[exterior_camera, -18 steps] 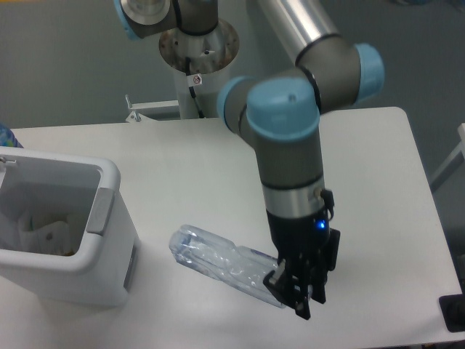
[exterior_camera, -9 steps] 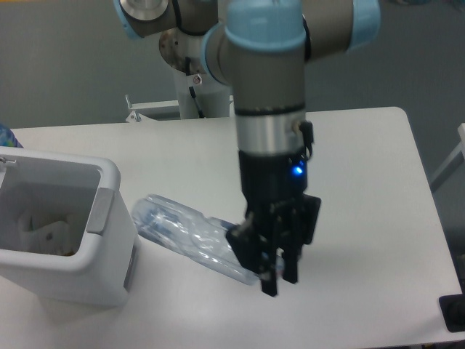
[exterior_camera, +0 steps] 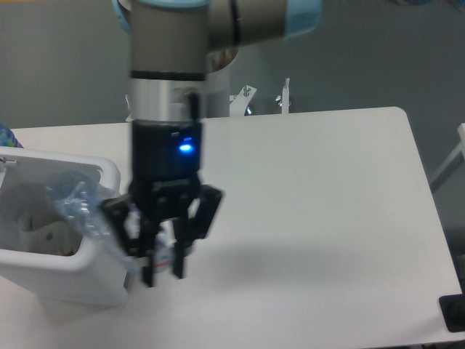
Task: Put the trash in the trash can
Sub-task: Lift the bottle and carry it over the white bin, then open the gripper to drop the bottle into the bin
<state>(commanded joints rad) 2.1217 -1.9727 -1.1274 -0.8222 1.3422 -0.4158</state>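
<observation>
My gripper (exterior_camera: 163, 270) hangs above the table's front left, shut on one end of the clear crinkled plastic bottle (exterior_camera: 78, 206). The bottle is lifted off the table and reaches left over the right rim of the trash can (exterior_camera: 45, 259), a white rectangular bin at the left edge. Its far end is blurred above the bin's opening. The other piece of trash, a crumpled white wad (exterior_camera: 36, 230), lies inside the bin at the bottom. The arm and the bottle hide the bin's right side.
The white table (exterior_camera: 327, 203) runs to a rounded corner at the back right. Metal brackets (exterior_camera: 247, 96) stand at the back edge by the arm's base. A black object (exterior_camera: 453, 313) sits at the bottom right, and a blue item (exterior_camera: 3, 135) at the far left.
The arm has swung left and lifted, carrying the bottle from the table's middle front up over the trash can's right rim. The wad in the bin has not moved.
</observation>
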